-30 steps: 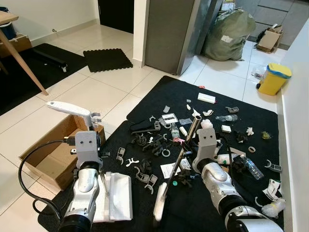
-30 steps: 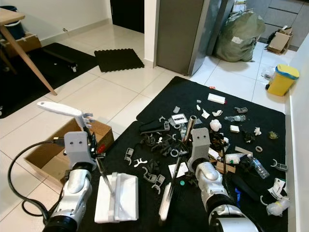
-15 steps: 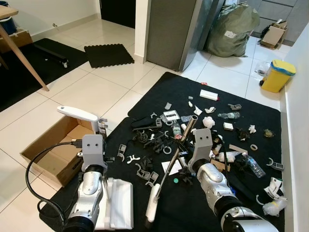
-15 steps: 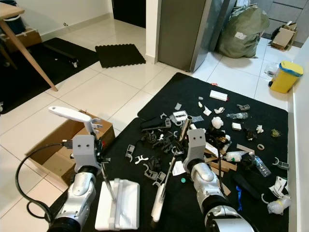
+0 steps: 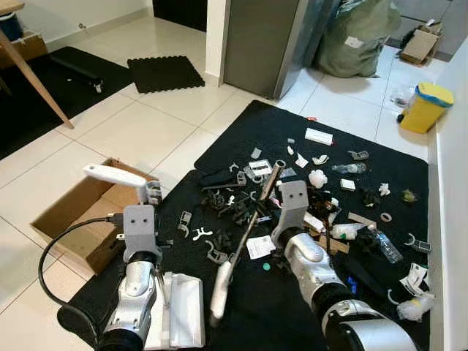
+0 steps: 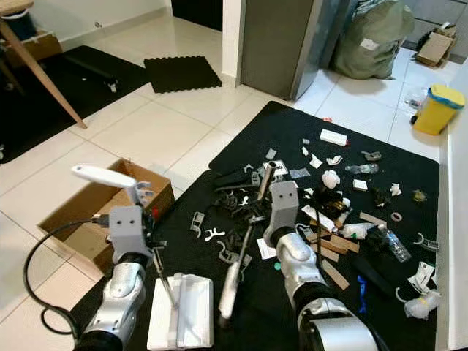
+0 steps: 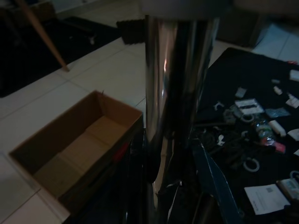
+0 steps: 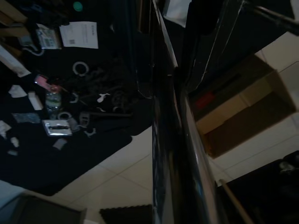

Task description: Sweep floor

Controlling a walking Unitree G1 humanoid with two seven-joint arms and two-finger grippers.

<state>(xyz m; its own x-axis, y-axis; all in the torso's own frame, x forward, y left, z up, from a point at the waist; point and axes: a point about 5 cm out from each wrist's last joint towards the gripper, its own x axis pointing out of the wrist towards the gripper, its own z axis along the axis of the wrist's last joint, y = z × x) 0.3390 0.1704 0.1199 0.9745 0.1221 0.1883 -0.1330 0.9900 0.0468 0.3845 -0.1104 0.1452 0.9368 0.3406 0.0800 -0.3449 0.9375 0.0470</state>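
My left gripper is shut on the thin pole of a white dustpan that lies on the black mat. The pole's white handle sticks out above the cardboard box. The left wrist view has that shiny pole close between the fingers. My right gripper is shut on the broom's metal pole, which slants across the mat with its white broom head nearest me. Black clips, white scraps and paper litter the mat around it.
An open cardboard box sits on the tiles left of the mat. A white wall bounds the right side. Farther off are a yellow bin, a green sack, a grey cabinet, a small black mat and a wooden table leg.
The whole view has shifted as the camera moved. My right arm and the broom pole have swung a little left, the white broom head ending closer to the dustpan. The litter lies much as before.
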